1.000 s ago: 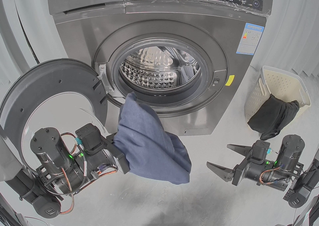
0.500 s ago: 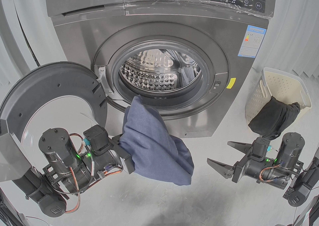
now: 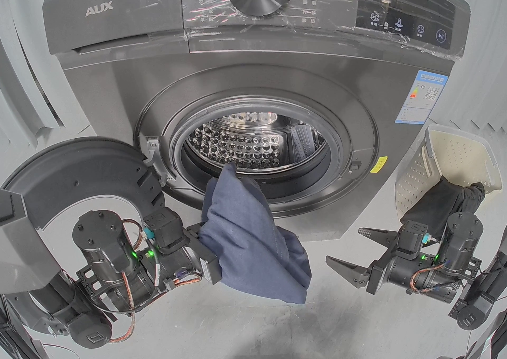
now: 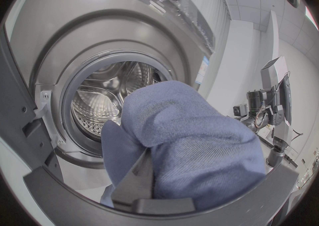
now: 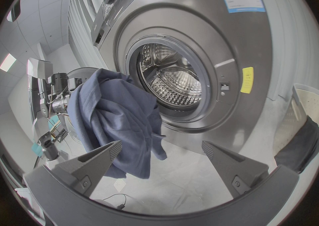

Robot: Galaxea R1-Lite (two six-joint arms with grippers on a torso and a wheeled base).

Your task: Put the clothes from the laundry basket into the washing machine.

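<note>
We see the blue woven garment [image 3: 253, 238] bunched up and held off the floor by the left gripper [image 3: 207, 260]. Its fingers are clamped into the fabric and mostly buried under it; one dark finger [image 4: 141, 173] shows beneath the cloth in the left wrist view. The garment hangs just in front of the round opening of the grey front-loading washing machine [image 3: 253, 69]. Its upper peak reaches the lower rim of the opening, though we cannot tell whether it touches the rim. The bulk of the cloth droops below the opening and none of it lies inside the shiny perforated steel drum [image 3: 248, 138].

The machine's round dark door [image 3: 68, 175] is swung fully open on the robot's left, beside the left arm. The control panel along the top of the machine is wrapped in clear film.

On the robot's right, the right gripper [image 3: 346, 246] hangs low above the pale floor [image 3: 317, 323], well apart from the blue woven garment. Its two dark wedge-shaped fingers [image 5: 229, 163] are spread wide with nothing between them.

Just behind that arm, the cream perforated plastic laundry basket [image 3: 465, 154] stands against the machine's right side. A black garment [image 3: 438, 207] spills over its front rim and hangs down the outside.
</note>
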